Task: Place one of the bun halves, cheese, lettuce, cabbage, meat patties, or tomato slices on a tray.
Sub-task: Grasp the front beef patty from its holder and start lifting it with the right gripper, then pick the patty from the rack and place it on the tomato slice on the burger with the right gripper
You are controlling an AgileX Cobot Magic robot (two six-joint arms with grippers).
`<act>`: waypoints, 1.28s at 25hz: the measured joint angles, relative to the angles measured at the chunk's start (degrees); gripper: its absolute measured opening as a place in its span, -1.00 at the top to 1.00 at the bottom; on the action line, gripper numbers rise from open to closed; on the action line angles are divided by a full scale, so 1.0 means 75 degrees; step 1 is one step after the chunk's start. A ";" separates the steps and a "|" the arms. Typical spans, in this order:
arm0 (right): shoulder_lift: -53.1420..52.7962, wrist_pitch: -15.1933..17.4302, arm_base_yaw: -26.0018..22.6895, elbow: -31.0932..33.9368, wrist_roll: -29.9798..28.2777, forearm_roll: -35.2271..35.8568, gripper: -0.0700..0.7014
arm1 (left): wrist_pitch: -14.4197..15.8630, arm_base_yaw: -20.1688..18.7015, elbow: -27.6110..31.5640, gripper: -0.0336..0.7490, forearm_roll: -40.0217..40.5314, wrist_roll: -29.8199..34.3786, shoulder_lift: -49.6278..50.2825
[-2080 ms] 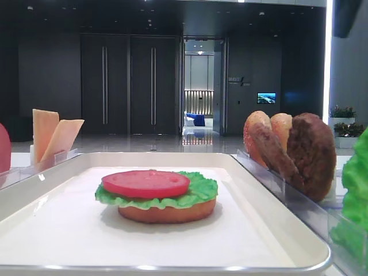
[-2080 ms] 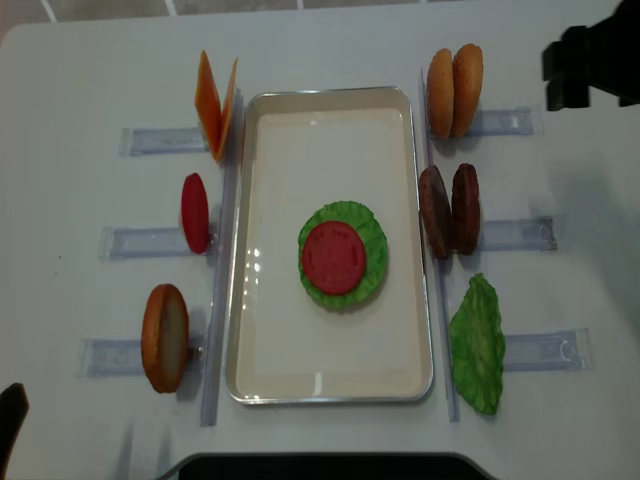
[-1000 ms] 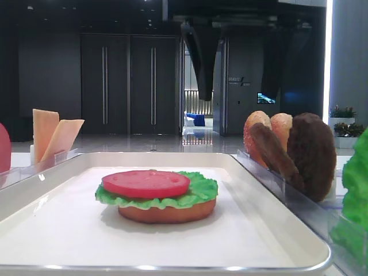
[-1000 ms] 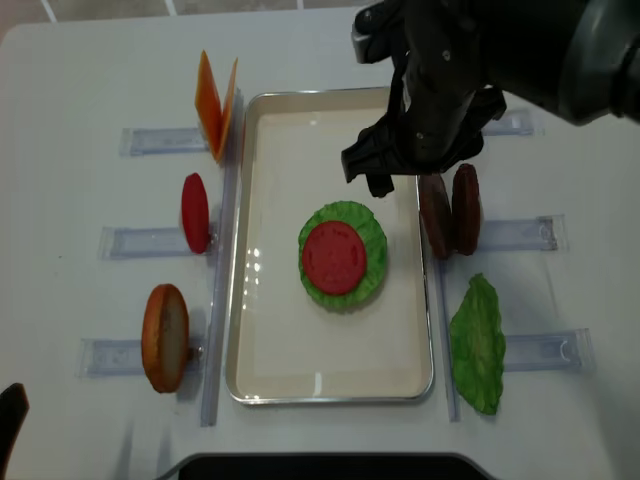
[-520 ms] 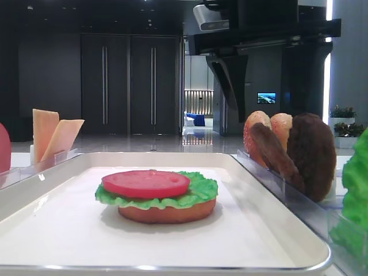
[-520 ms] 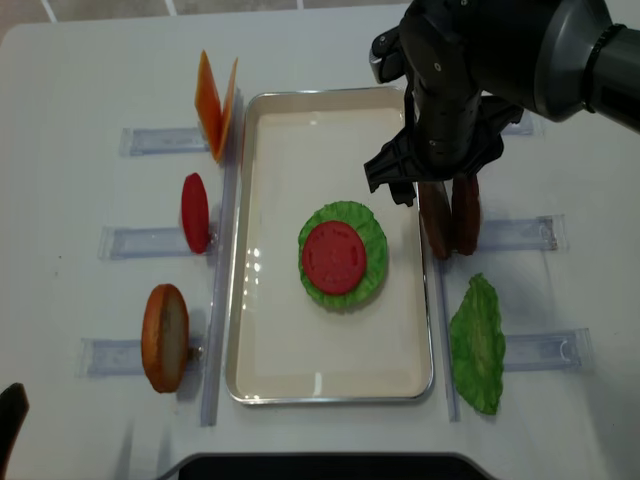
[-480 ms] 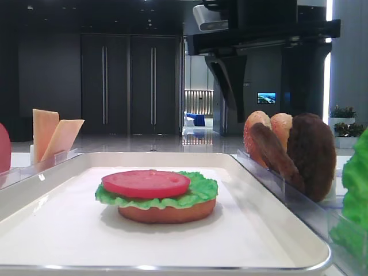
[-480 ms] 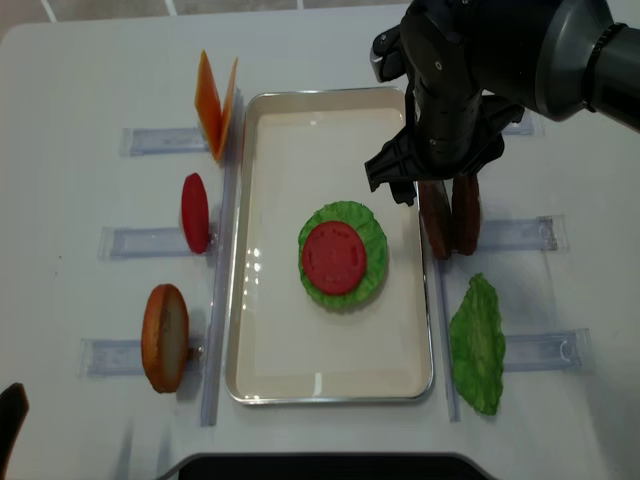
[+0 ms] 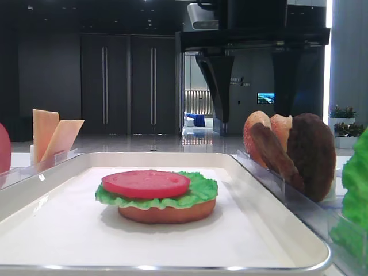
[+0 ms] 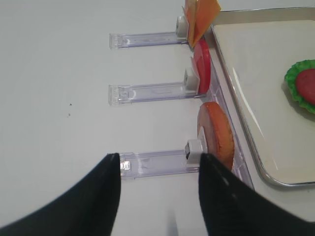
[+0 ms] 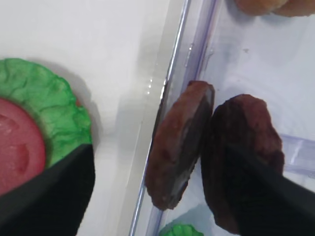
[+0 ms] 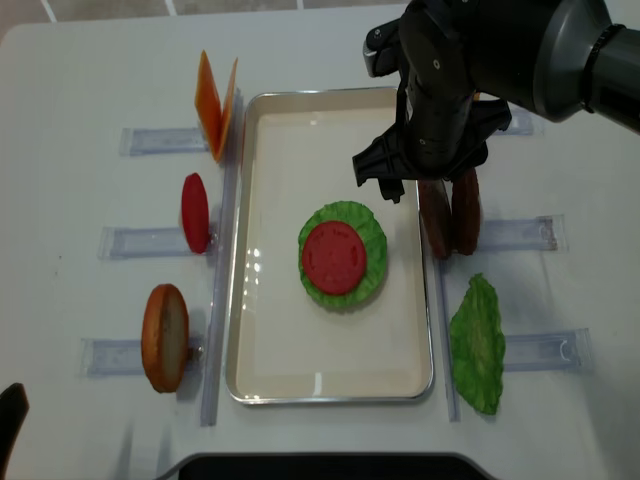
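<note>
You cannot see the two bun halves [image 12: 453, 78] on the right rack from overhead, since the right arm [image 12: 480, 60] covers all but nothing of them; the right wrist view cuts them [image 11: 268, 6] off at its top edge. The same arm hides the upper ends of the meat patties [image 12: 449, 215]. In the right wrist view the right gripper's fingers [image 11: 47, 189] are dark blurs cropped by the bottom edge, their tips in frame. The left gripper's fingers [image 10: 98, 196] are likewise cropped. The bottom bun [image 12: 343, 297] under the lettuce [image 12: 372, 240] is hidden from above.
</note>
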 joint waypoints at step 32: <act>-0.0466 0.0908 0.0007 -0.0912 -0.0330 -0.0170 0.46 | 0.0000 0.0000 0.0000 -0.08 0.0000 0.0000 0.0000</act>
